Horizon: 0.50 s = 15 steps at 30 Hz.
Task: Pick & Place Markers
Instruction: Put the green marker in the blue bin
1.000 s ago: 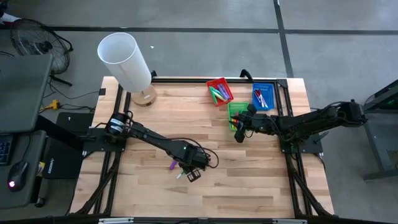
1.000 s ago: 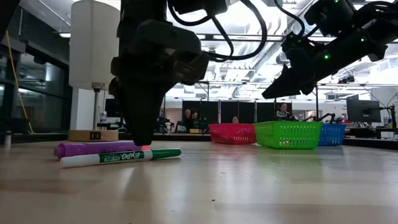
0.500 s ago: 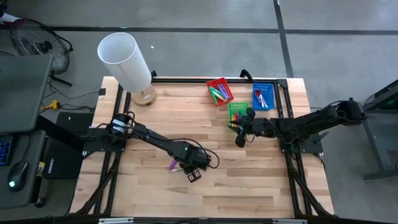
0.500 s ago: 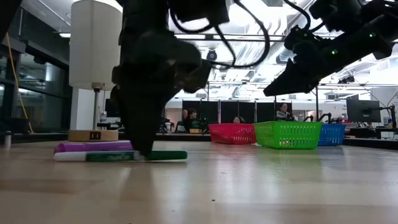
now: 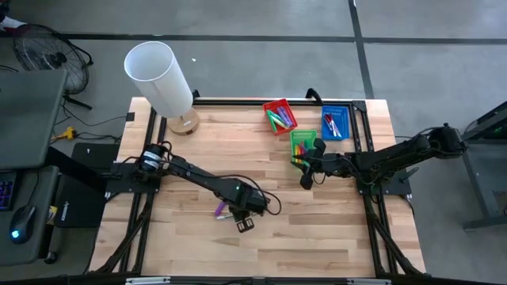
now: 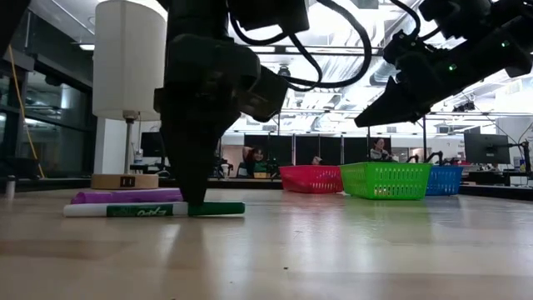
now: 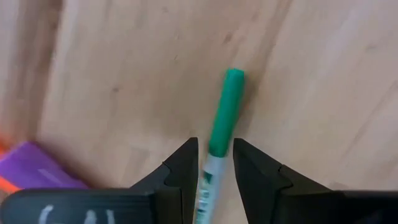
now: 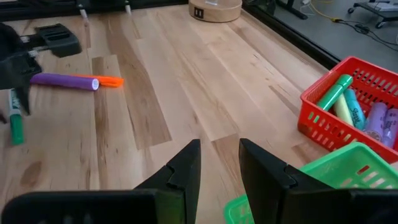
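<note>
1. Left gripper point(image 6: 193, 196), nearest in the low view, lowered to the wooden table point(image 5: 317, 229); fingers point(image 7: 180, 171) straddling the green-capped white marker point(image 7: 221, 134) near its capped end, marker flat on the wood; firm pinch or slight gap: cannot tell.
2. Purple marker point(image 6: 125, 197) just behind the green-capped one, also lying flat; orange marker beside it in the right wrist view.
3. Right gripper point(image 5: 304, 180) raised above the table, just in front of the green tray point(image 5: 301, 140); fingers point(image 8: 186, 165) a narrow gap apart, nothing between them.
4. Row of 3 trays toward the far edge: red tray point(image 5: 280, 115), green tray, blue tray point(image 5: 335, 123), each with markers inside.
5. White-shaded lamp point(image 5: 158, 77) on a round wooden base at the far left corner.
6. Seated people point(image 6: 254, 158), small in the room beyond the table.
</note>
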Each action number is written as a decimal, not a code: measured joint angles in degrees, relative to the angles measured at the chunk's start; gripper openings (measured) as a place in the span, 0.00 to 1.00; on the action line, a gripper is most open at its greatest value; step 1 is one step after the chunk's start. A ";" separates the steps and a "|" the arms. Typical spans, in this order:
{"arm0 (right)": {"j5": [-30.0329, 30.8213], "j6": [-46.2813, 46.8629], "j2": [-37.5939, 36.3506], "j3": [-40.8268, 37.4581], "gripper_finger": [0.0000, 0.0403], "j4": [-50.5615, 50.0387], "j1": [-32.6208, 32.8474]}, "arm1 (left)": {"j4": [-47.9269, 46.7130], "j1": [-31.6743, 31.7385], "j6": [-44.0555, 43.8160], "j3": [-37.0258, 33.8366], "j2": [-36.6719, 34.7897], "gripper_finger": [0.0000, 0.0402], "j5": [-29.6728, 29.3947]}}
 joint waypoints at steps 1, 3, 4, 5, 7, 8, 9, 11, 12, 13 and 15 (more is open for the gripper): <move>-0.28 0.00 0.00 0.00 0.24 -0.04 0.00 | -0.41 0.24 0.63 0.00 0.00 0.24 -0.07; -0.50 0.00 0.00 0.00 0.24 -0.15 0.00 | -1.41 0.40 1.76 0.00 0.00 0.24 -0.12; -0.56 0.00 0.00 0.00 0.24 -0.20 -0.01 | -1.49 0.42 1.93 0.00 0.00 0.24 -0.27; -0.56 -0.02 0.00 0.00 0.24 -0.20 -0.02 | -1.25 0.43 1.97 -0.02 0.00 0.24 -0.27; -0.56 -0.16 0.00 0.00 0.24 -0.19 -0.02 | -0.29 0.25 2.06 0.03 0.64 0.24 0.23; -0.56 -0.24 0.00 0.00 0.24 -0.20 -0.02 | 0.67 0.22 2.08 0.09 1.72 0.24 1.29; -0.57 -0.24 0.00 0.00 0.24 -0.17 -0.02 | 0.63 0.24 2.08 0.34 2.32 0.24 1.80; -0.60 -0.23 0.00 0.00 0.24 -0.17 -0.02 | 1.09 0.30 2.30 0.21 2.36 0.22 2.85; -0.60 -0.17 0.00 0.00 0.24 -0.16 -0.02 | 1.16 0.39 2.37 0.16 2.38 0.21 3.37; -0.62 -0.15 0.00 0.00 0.24 -0.23 0.00 | 1.24 0.43 2.75 0.15 2.41 0.19 3.49; -0.84 -0.13 0.00 0.00 0.24 -0.27 -0.02 | 1.29 0.37 3.36 0.11 2.45 0.15 3.17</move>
